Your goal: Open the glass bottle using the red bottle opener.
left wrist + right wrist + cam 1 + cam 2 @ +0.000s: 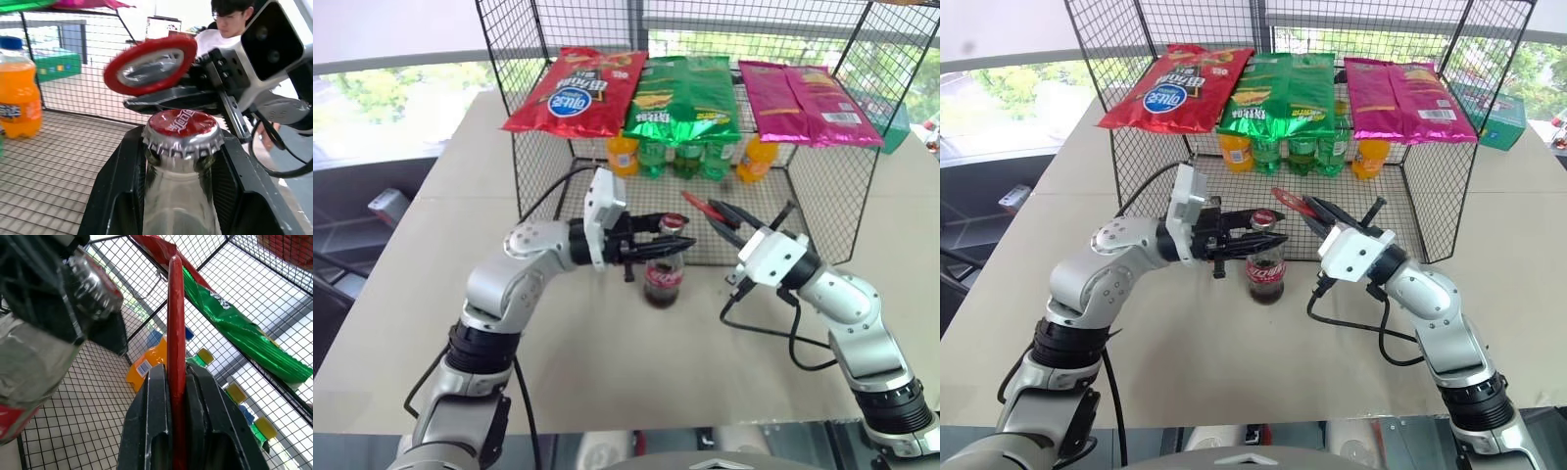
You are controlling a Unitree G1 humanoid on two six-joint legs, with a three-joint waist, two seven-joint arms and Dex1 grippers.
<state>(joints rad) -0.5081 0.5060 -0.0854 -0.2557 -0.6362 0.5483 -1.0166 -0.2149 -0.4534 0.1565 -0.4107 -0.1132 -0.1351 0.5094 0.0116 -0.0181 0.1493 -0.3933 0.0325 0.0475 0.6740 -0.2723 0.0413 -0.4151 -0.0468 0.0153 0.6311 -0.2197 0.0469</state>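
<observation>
The glass bottle (664, 282), with dark liquid and a red label, stands upright on the tan table (607, 362) in front of the wire rack. My left gripper (654, 243) reaches in from the left and is shut on its neck; in the left wrist view its black fingers (117, 186) press both sides of the glass just under the red cap (183, 128). My right gripper (729, 217) is shut on the handle of the red bottle opener (695, 204). The opener's loop head (151, 63) hovers just above and behind the cap, apart from it.
The black wire rack (822, 211) stands right behind the bottle. Orange and green soda bottles (685, 157) are inside it, and red, green and pink chip bags (685, 98) lie on top. A person (234, 14) sits beyond the table. A teal box (1494, 103) rests at the far right.
</observation>
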